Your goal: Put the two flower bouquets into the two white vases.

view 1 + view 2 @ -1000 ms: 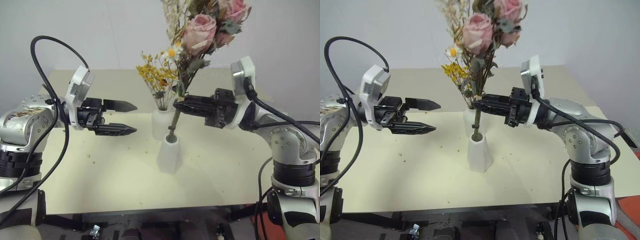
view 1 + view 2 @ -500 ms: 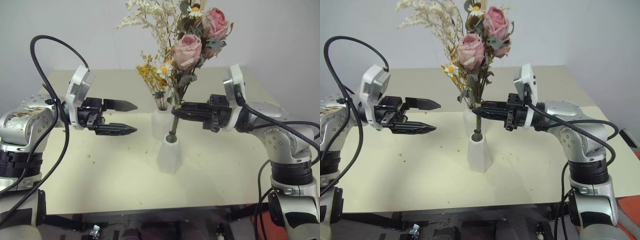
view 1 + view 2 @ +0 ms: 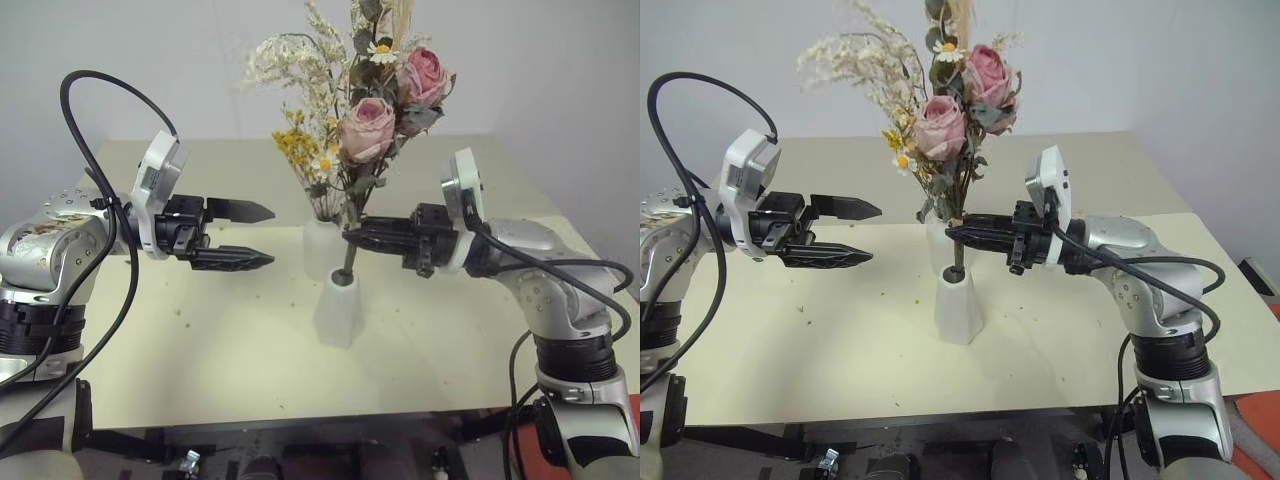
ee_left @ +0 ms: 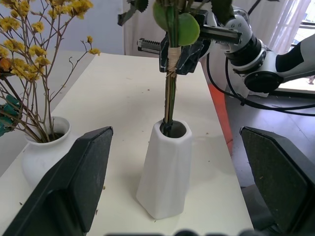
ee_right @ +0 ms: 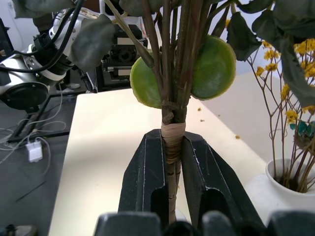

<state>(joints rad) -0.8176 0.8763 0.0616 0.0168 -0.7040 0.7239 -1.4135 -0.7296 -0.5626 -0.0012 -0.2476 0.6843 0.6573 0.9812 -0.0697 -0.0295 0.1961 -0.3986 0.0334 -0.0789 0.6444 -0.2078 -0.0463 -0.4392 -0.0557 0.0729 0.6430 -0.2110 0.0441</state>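
Over the cream matte table, pink-rose bouquet with green leaves and dark taped stem pinched between right gripper fingers, stem tip already inside tall tapered white ceramic vase. Best lowered straight, upright, then released. Left gripper fingers apart, empty. Wiry yellow dried-flower bouquet seated in rounded white vase just behind.

Pale cream table, tapered white vase standing near its middle, round white vase touching or just behind it at 11 o'clock, tiny dark crumbs scattered at 9 o'clock
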